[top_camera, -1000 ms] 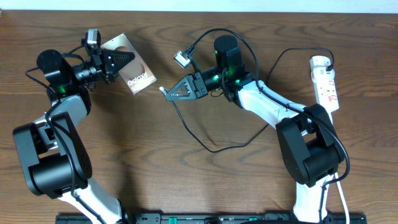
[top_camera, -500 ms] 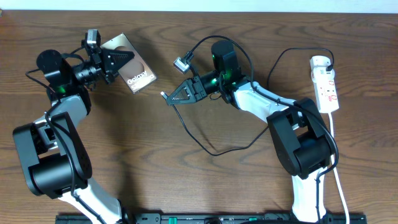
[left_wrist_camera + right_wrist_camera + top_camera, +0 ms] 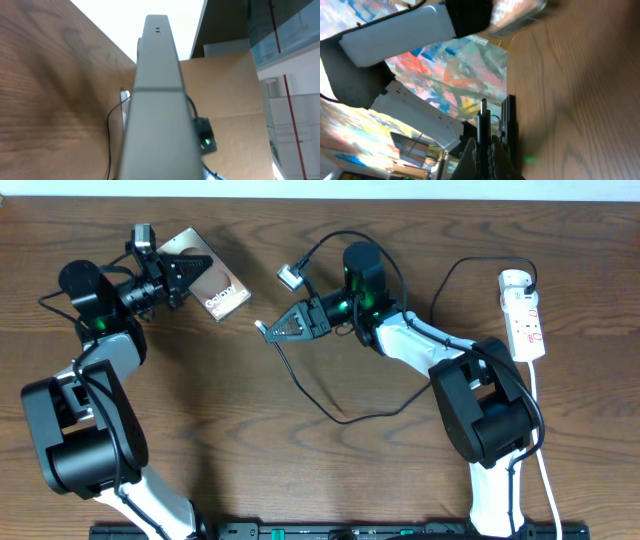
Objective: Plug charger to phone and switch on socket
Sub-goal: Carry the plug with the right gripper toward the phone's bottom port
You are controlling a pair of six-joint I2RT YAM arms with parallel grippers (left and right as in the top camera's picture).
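The bronze-brown phone point(image 3: 218, 283), lettering up, is held off the table at the back left, with my left gripper point(image 3: 188, 272) shut on its left end. In the left wrist view only its grey edge point(image 3: 156, 105) shows, running away from the camera and hiding the fingers. My right gripper point(image 3: 270, 330) is shut on the charger's black plug point(image 3: 262, 327), whose tip points left toward the phone, a short gap away. In the right wrist view the plug point(image 3: 483, 117) sticks up between the fingertips point(image 3: 470, 152). The black cable point(image 3: 340, 418) loops to the white adapter point(image 3: 514, 280) on the socket point(image 3: 527, 325).
The power strip lies at the far right edge with its white cord point(image 3: 540, 440) running down toward the front. The slack cable loop lies across the middle of the wooden table point(image 3: 250, 450). Both arm bases stand at the front corners.
The left gripper has moved the phone slightly toward the back. The right gripper has barely moved with the plug.
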